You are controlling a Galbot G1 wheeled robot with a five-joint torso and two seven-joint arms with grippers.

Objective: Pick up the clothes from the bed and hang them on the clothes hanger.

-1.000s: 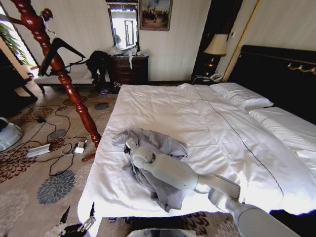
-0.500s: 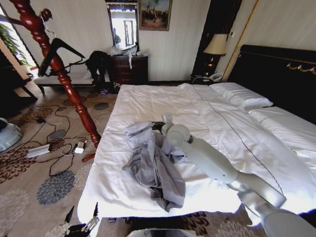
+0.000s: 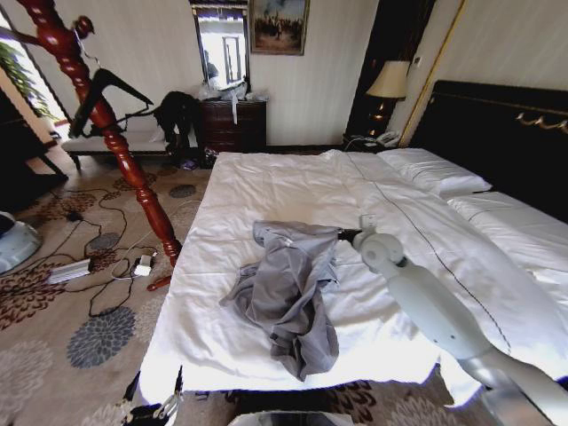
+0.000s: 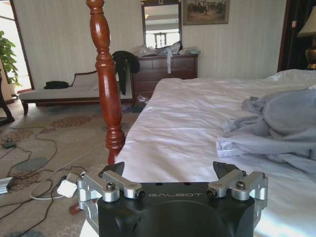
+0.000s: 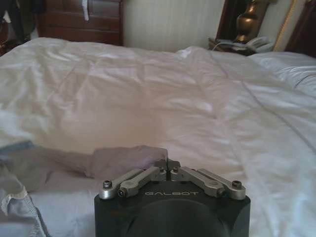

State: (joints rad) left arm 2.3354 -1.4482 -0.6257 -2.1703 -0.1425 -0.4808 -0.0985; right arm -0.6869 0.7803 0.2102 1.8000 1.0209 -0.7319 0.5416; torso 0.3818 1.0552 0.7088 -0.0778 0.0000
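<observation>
From my head camera the left gripper (image 3: 153, 404) is cut off by the bottom edge, just its finger tips poking up. The bed (image 3: 497, 222) runs out past the right edge, and my right arm covers part of its duvet. The clothes hanger (image 3: 106, 93) hangs in front of the red coat stand (image 3: 120, 146).

Striped pale walls, patterned carpet (image 3: 53, 355), dark dresser (image 3: 232, 124), lamp (image 3: 388, 82), mirror (image 3: 223, 46)
</observation>
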